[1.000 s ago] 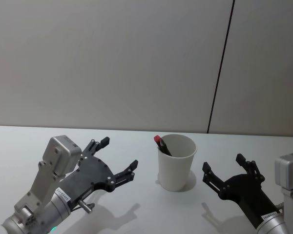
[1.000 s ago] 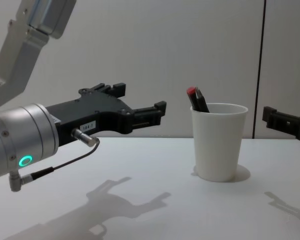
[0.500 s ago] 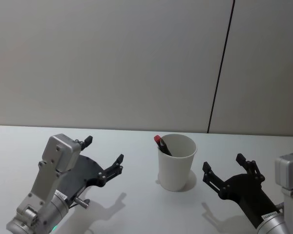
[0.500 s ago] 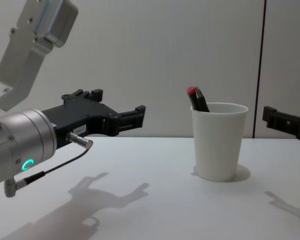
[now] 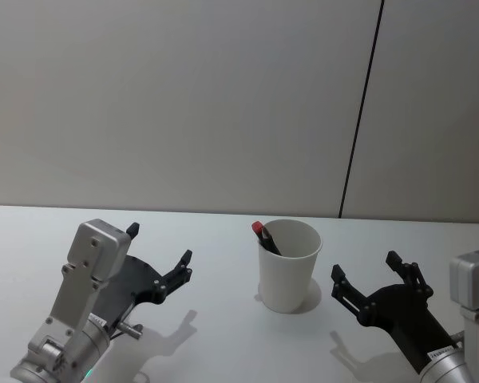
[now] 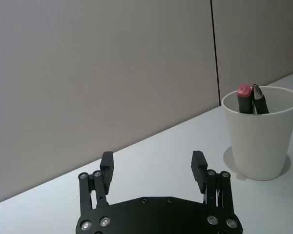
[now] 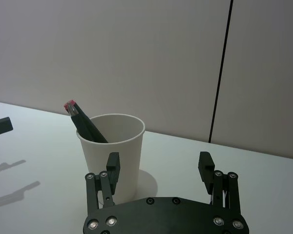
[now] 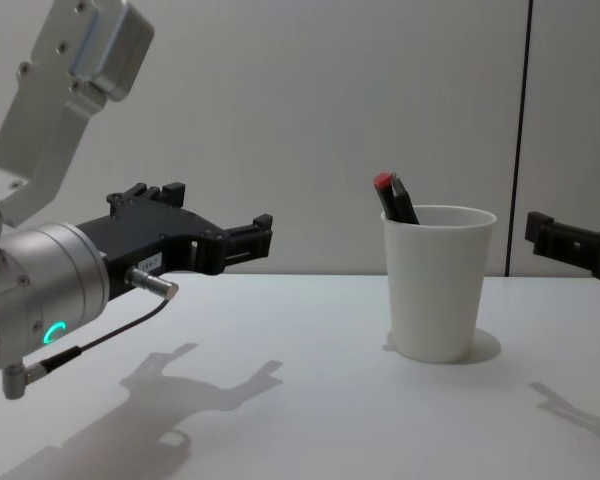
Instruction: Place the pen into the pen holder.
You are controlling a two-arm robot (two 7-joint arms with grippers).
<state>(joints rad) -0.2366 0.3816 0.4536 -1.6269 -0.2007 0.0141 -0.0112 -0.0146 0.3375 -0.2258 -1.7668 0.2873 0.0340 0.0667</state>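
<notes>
the pen holder (image 5: 288,265) stands upright on the white desk (image 5: 223,335), centre of the head view. the pen (image 5: 265,238) leans inside it, red end at the rim's 10 o'clock edge. the left gripper (image 5: 158,257), fingers spread and empty, hovers at the cup's 9 o'clock, well apart. the right gripper (image 5: 374,284), fingers apart and empty, sits near its 4 o'clock.

Bright, even indoor light falls from above and in front. Soft grey shadows of the left gripper (image 8: 220,232) and right gripper (image 5: 375,287) lie on the matte white table (image 8: 310,400); the cup (image 8: 438,282) casts a faint one behind. No glare. All views are sharp.
</notes>
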